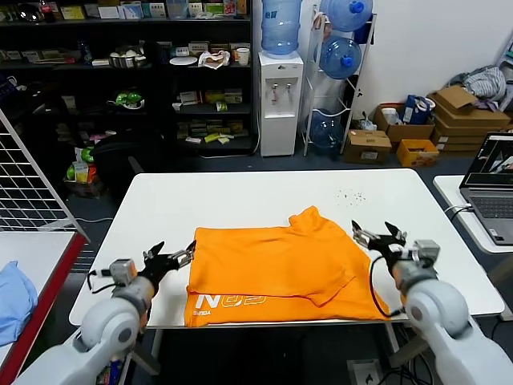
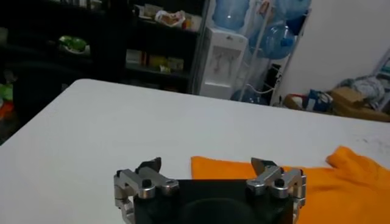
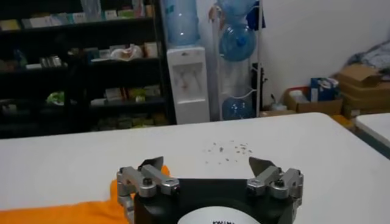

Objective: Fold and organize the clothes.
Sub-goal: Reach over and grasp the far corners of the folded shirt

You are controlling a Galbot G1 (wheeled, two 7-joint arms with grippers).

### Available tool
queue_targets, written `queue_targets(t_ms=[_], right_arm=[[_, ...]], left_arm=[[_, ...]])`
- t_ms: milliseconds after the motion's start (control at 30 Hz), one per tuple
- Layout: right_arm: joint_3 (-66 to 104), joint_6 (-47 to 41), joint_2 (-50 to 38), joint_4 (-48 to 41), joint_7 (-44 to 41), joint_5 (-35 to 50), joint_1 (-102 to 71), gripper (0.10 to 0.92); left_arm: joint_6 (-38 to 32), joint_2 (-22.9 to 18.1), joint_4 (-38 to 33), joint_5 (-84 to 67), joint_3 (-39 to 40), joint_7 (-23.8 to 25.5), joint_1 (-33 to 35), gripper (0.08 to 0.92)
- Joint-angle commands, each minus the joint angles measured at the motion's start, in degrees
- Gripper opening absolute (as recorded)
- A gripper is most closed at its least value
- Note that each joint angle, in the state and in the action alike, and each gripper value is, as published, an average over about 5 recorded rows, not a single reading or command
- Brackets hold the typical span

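The bright orange T-shirt (image 1: 272, 269) lies partly folded on the white table (image 1: 240, 200), with pale lettering (image 1: 228, 302) on its near edge and a sleeve flap folded over at its right. My left gripper (image 1: 178, 256) is open and empty just left of the shirt's left edge. In the left wrist view my left gripper (image 2: 207, 163) points at the shirt's corner (image 2: 256, 176). My right gripper (image 1: 377, 235) is open and empty just off the shirt's right side. In the right wrist view my right gripper (image 3: 207, 163) shows with a strip of orange fabric (image 3: 55, 213) beside it.
A light blue cloth (image 1: 14, 297) lies on a side table at the far left. A laptop (image 1: 493, 188) sits on another table at the right. Small dark specks (image 1: 351, 195) mark the table's far right part. Shelves, a water dispenser (image 1: 278, 96) and boxes stand behind.
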Motion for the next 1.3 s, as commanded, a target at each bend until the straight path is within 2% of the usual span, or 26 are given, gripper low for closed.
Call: queue_targets(t_ms=[33, 267, 967, 1133, 1300], right_arm=[[-16.01, -4.69, 6.84, -25.19, 1.77, 2.13, 25.82, 0.92], [-17.63, -6.12, 9.64, -31.0, -0.69, 0.3, 26.78, 0.921], [-18.19, -8.13, 10.79, -31.52, -3.06, 0.44, 25.54, 0.916], [-18.1, -8.29, 10.53, -30.89, -3.25, 0.71, 24.82, 0.814], [-18.06, -8.23, 10.11, -30.19, -3.52, 0.97, 24.27, 0.666]], left_arm=[[2.94, -6.55, 21.67, -4.89, 13.8, 2.19, -23.37, 0.916], [6.09, -7.1, 24.76, -7.19, 18.15, 2.76, -25.49, 0.921], [6.33, -7.34, 24.89, -4.16, 19.08, 3.19, -24.8, 0.921], [6.29, -7.08, 24.68, -3.32, 19.26, 3.24, -24.28, 0.902], [6.17, -7.07, 24.66, -2.15, 19.48, 3.54, -23.85, 0.777]])
